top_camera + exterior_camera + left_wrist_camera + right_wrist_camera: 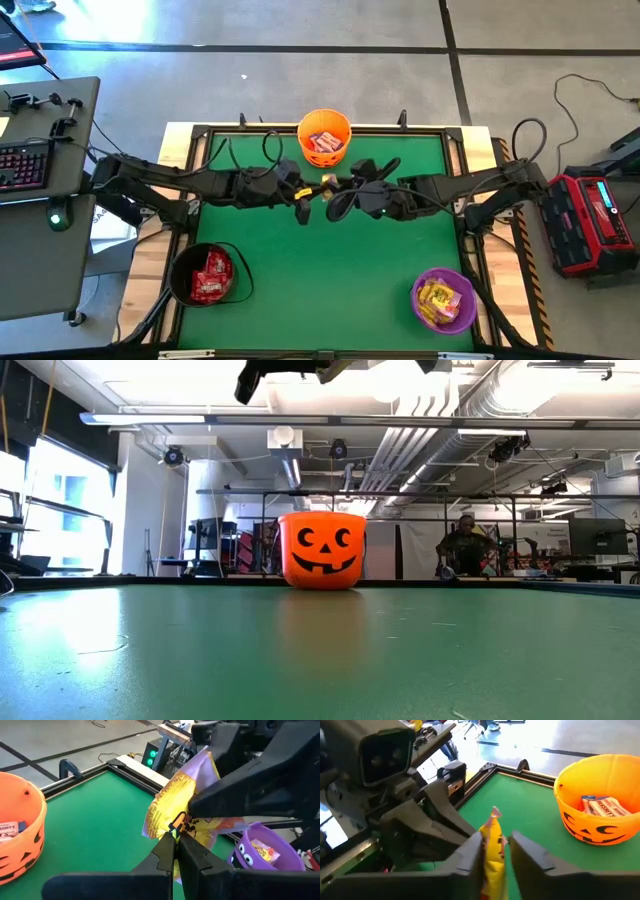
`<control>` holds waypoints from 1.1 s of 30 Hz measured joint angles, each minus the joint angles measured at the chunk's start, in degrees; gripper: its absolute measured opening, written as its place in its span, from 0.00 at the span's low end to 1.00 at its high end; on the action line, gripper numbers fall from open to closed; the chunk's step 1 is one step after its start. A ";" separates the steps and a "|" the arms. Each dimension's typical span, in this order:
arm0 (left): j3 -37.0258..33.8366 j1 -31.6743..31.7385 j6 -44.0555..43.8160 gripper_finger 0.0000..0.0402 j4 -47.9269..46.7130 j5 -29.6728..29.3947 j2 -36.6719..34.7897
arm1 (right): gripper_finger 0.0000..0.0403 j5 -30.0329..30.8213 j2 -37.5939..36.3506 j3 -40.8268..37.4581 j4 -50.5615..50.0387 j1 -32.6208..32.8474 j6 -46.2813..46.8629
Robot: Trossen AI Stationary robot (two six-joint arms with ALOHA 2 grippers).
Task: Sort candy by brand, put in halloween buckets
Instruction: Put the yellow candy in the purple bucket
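Left gripper (176, 842) pinches a yellow candy packet (172, 807); right gripper (496, 845) straddles it narrowly. Orange bucket (324, 137) just beyond them.

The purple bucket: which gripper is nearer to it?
Right. The right gripper is mid-table, on the purple bucket's side; the left gripper, meeting it over a yellow candy packet, is slightly farther.
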 joint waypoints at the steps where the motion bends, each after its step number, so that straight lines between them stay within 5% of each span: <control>1: 0.00 -0.14 0.11 0.00 0.31 0.00 0.03 | 0.17 -0.31 0.00 0.00 0.02 0.00 -0.51; 5: 0.00 -0.24 1.10 0.00 1.59 -0.09 0.55 | 0.02 -0.92 0.00 0.00 -0.38 0.02 -1.82; 17: 0.00 -0.24 4.88 0.22 1.48 4.67 -0.26 | 0.02 -4.51 -7.44 -0.02 -9.26 1.74 -1.41; 25: 0.00 -0.08 5.47 0.30 1.15 5.68 -0.28 | 0.01 -18.55 -13.23 -0.02 -24.39 9.58 7.73; 33: 0.00 0.58 7.37 0.29 1.11 5.68 -0.31 | 0.01 -34.02 -13.63 -0.02 -40.27 24.55 32.96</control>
